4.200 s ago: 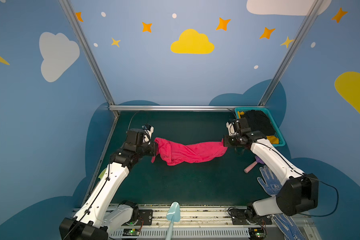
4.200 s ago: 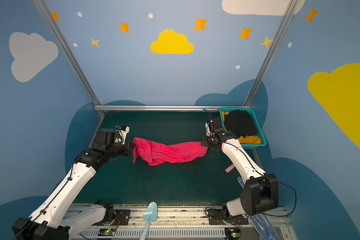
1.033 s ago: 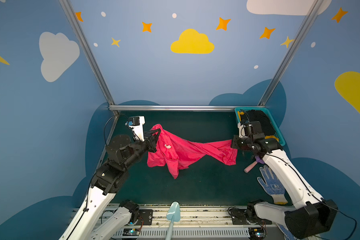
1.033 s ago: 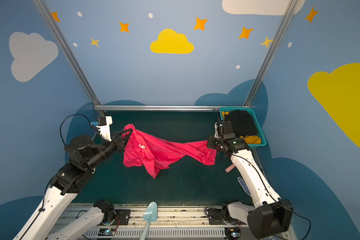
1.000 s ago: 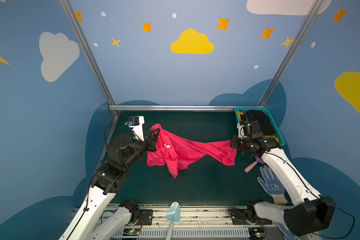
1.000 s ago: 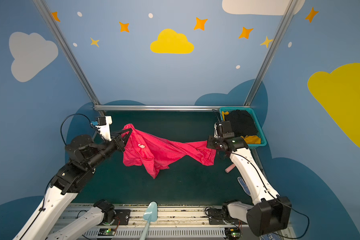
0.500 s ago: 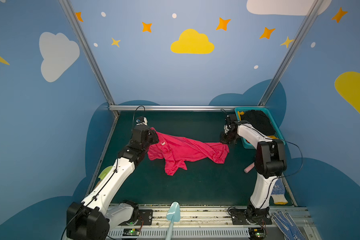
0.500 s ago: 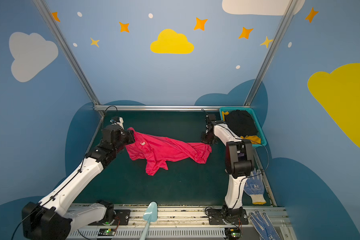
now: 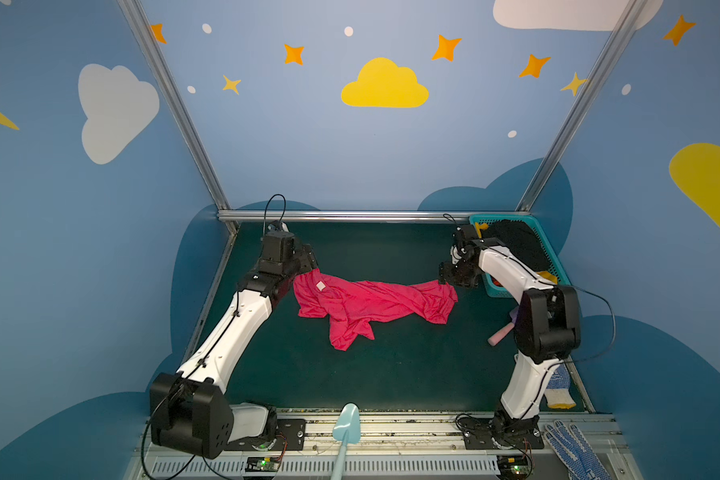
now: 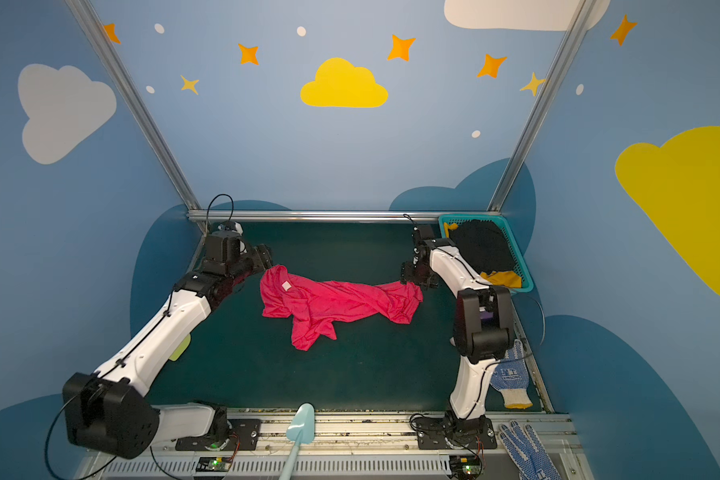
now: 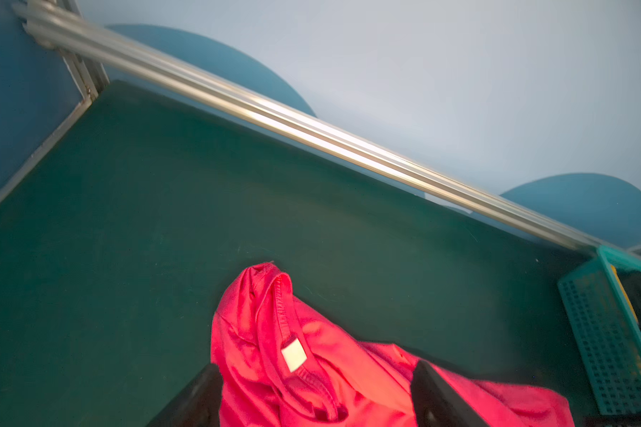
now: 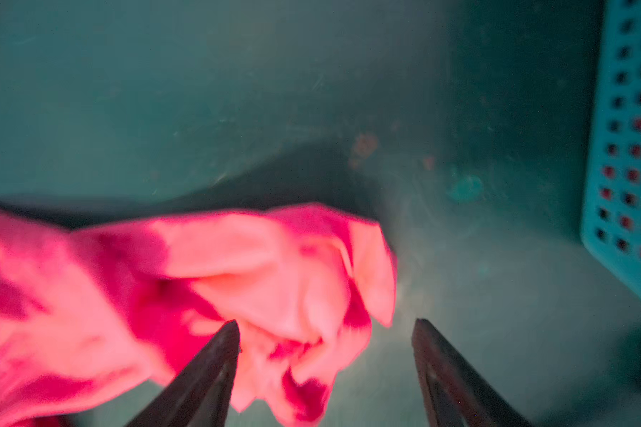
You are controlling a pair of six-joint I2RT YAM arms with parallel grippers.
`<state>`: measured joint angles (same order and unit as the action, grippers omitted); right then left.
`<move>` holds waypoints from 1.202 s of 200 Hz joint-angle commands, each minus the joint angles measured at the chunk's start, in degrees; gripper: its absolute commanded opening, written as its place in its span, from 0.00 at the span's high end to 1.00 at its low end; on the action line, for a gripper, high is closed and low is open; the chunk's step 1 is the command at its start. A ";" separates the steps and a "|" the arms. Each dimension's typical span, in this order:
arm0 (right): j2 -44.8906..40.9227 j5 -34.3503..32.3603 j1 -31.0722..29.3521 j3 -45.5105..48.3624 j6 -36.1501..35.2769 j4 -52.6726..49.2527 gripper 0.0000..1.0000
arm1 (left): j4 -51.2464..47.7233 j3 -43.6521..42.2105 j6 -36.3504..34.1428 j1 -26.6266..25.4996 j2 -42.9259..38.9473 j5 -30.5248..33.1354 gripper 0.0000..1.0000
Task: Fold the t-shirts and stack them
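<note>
- Step in hand: spreading, pre-fold. Pink t-shirt (image 9: 371, 299) lies crumpled and twisted on the green mat (image 9: 371, 374), centre-rear, with the white neck label (image 9: 320, 285) toward the L side.
- L gripper (image 11: 317, 371): jaws apart over the collar, gripping nothing.
- R gripper (image 12: 326, 323): jaws apart at the opposite end, cloth loose betw. them.
- Black t-shirt (image 9: 516, 243) and mustard t-shirt (image 10: 501, 277) sit in the teal basket (image 9: 504, 216).
- Next, my judgement: you need to regrip two edges and pull the cloth flat before the 1st fold.

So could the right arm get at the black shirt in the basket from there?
Probably yes. The black shirt lies uncovered in the open-topped basket, just beside the right fingers, which stand open. They would only have to rise over the basket's wall.
</note>
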<state>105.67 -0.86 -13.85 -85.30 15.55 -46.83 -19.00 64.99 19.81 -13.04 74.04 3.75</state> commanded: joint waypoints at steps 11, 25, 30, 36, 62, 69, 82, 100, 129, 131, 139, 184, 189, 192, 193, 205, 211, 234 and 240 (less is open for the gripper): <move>-8.64 -0.31 -3.77 7.25 0.29 0.17 0.24 | -19.05 -0.16 -0.02 -8.91 -3.12 1.41 0.28; -11.12 -0.23 -5.07 9.88 1.42 0.40 0.24 | -23.95 -1.96 4.02 -12.24 -2.36 -0.70 0.35; -12.16 -0.16 -5.58 10.95 1.96 0.54 0.24 | -25.10 -2.94 5.41 -13.15 -2.12 -1.91 0.39; -12.98 0.00 -5.89 11.80 2.39 0.71 0.24 | -26.02 -4.35 7.14 -14.40 -1.94 -3.21 0.42; -17.14 0.86 -7.14 15.21 4.47 2.11 0.24 | -26.52 -10.73 13.78 -21.13 -1.97 -4.86 0.49; -17.77 1.03 -7.31 15.64 4.77 2.26 0.24 | -26.69 -11.98 15.48 -22.64 -1.97 -4.36 0.49; -18.72 1.30 -7.58 16.21 5.10 2.69 0.24 | -26.79 -14.25 18.15 -24.64 -1.80 -3.98 0.50; -18.92 1.56 -7.75 16.39 5.32 2.88 0.24 | -25.58 -16.93 20.48 -26.47 -1.27 -4.86 0.49; -18.05 1.79 -7.95 16.39 5.59 3.11 0.24 | -21.53 -19.26 21.50 -27.65 1.40 -4.79 0.46; -17.98 1.82 -7.95 16.39 5.67 3.17 0.24 | -21.28 -19.24 21.50 -27.65 1.66 -4.56 0.46; -17.95 1.98 -8.03 16.54 5.77 3.30 0.24 | -20.52 -18.92 21.34 -27.64 2.86 -3.67 0.46; -18.74 1.70 -8.12 17.18 6.34 3.83 0.24 | -21.34 -13.88 18.65 -27.57 12.00 2.50 0.51; -18.87 1.61 -8.12 17.18 6.40 3.67 0.24 | -21.07 -13.61 18.53 -27.50 12.99 3.09 0.51; -18.91 1.55 -8.13 17.18 6.39 3.73 0.24 | -20.83 -13.41 18.39 -27.48 13.42 3.32 0.52; -18.92 1.51 -8.13 17.18 6.40 3.70 0.24 | -20.78 -13.36 18.36 -27.48 13.59 3.35 0.52; -19.09 1.39 -8.13 17.18 6.40 3.58 0.24 | -19.71 -13.04 18.11 -27.31 15.36 3.46 0.54; -19.14 1.39 -8.12 17.09 6.34 3.47 0.24 | -19.06 -12.96 18.03 -27.22 16.00 3.31 0.55; -19.49 0.96 -8.15 17.25 6.25 3.44 0.24 | -17.47 -12.45 17.80 -27.08 18.51 2.77 0.60; -19.49 0.92 -8.13 17.27 6.25 3.41 0.24 | -17.56 -12.19 17.71 -27.06 18.99 2.71 0.62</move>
<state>87.70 0.71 -21.76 -68.55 21.26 -43.22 -37.28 51.31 38.39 -40.49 91.24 5.02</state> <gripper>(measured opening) 0.758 0.406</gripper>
